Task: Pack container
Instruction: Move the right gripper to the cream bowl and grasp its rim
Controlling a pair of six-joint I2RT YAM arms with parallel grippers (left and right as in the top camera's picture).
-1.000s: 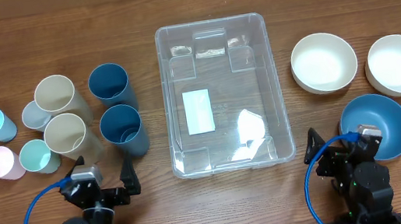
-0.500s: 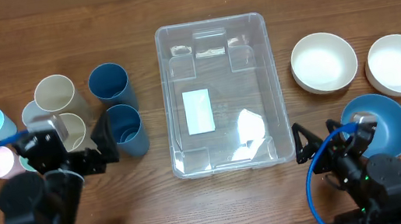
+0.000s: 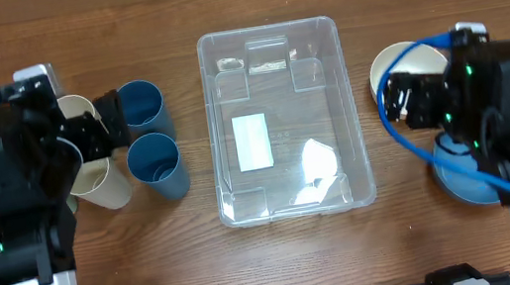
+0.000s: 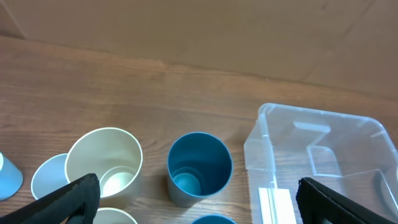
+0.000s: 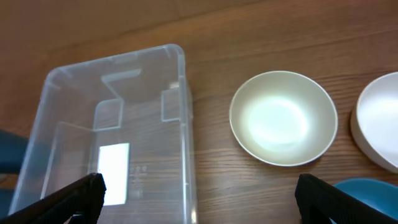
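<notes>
The container (image 3: 269,30) is a large clear bin at the table's middle, empty, with a white label (image 3: 253,141) on its base. It also shows in the left wrist view (image 4: 323,149) and in the right wrist view (image 5: 112,124). My left gripper (image 4: 198,186) is wide open and empty, held above the beige cups left of the container. In the overhead view it (image 3: 110,118) covers part of the cups. My right gripper (image 5: 199,183) is wide open and empty, above the white bowl just right of the container. The overhead view also shows the right gripper (image 3: 399,100).
Two dark blue cups (image 3: 138,107) (image 3: 155,162) and beige cups (image 3: 101,184) stand left of the container, with a pale cup (image 4: 46,183) beside them. A second white bowl (image 5: 379,124) and a blue bowl (image 3: 460,179) lie right, partly under my right arm.
Both arms have risen from the front edge and reached forward. The left is now over the cups, the right over the bowls. Nothing was picked up.
</notes>
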